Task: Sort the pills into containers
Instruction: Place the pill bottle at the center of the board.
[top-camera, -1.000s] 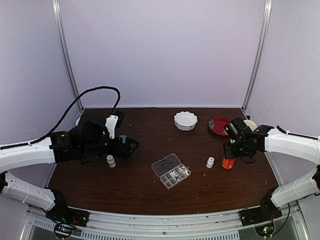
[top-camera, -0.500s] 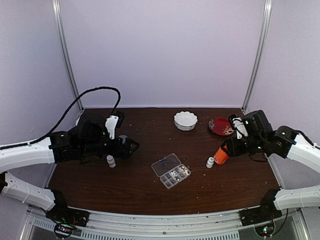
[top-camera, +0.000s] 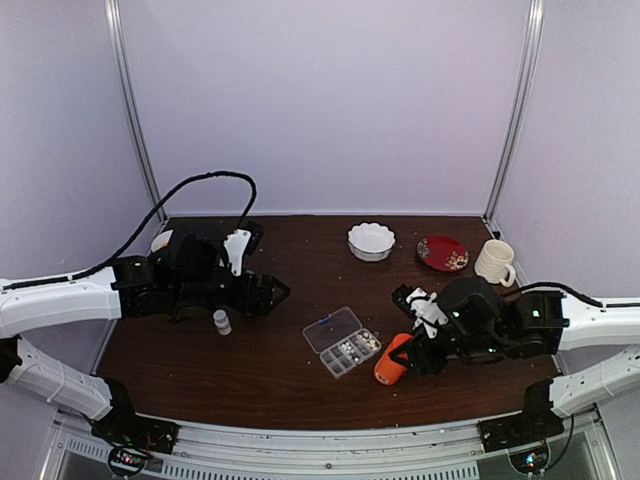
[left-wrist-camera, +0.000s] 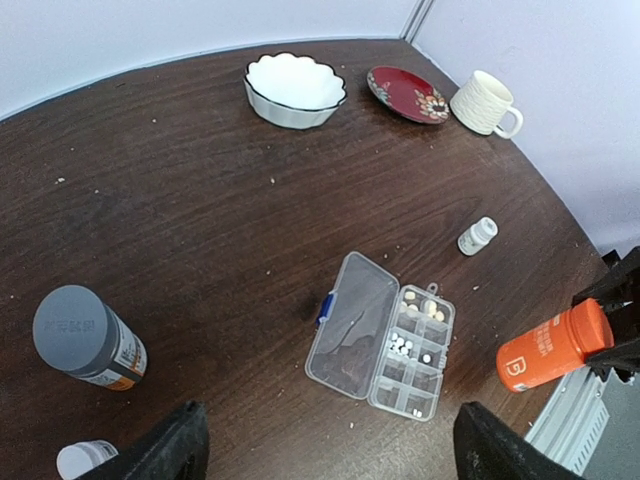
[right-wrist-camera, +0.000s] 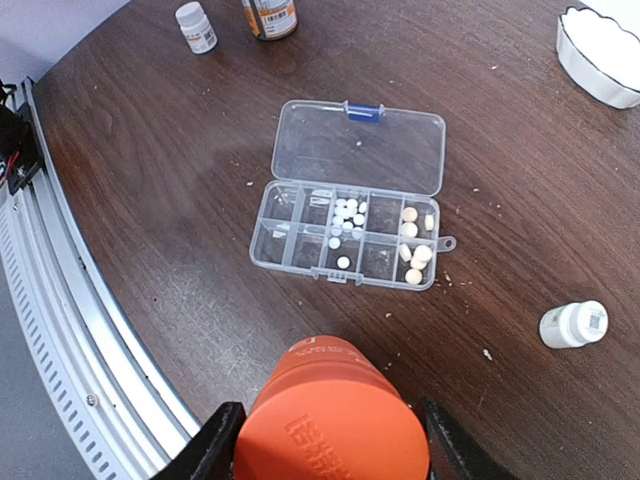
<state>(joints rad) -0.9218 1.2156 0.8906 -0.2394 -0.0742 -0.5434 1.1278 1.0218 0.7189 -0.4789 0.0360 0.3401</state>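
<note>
The clear organizer box (top-camera: 342, 342) lies open at the table's middle, lid folded back. White pills (right-wrist-camera: 345, 215) and tan pills (right-wrist-camera: 412, 245) sit in several of its compartments (left-wrist-camera: 415, 345). My right gripper (right-wrist-camera: 335, 445) is shut on an orange bottle (right-wrist-camera: 335, 420), capped and tilted on its side. The bottle (top-camera: 392, 359) hangs just right of the box's near end. My left gripper (left-wrist-camera: 335, 445) is open, empty and above the table. It (top-camera: 272, 293) stands left of the box and apart from it.
A white scalloped bowl (top-camera: 371, 241), a red plate (top-camera: 441, 252) and a cream mug (top-camera: 494, 261) stand at the back right. One small white bottle (top-camera: 221, 321) and a grey-capped bottle (left-wrist-camera: 85, 335) stand at the left. Another small white bottle (right-wrist-camera: 573, 323) stands right of the box.
My right arm has carried the orange bottle from the right side leftward and nearer, tipping it over beside the box. The left gripper has shifted slightly right.
</note>
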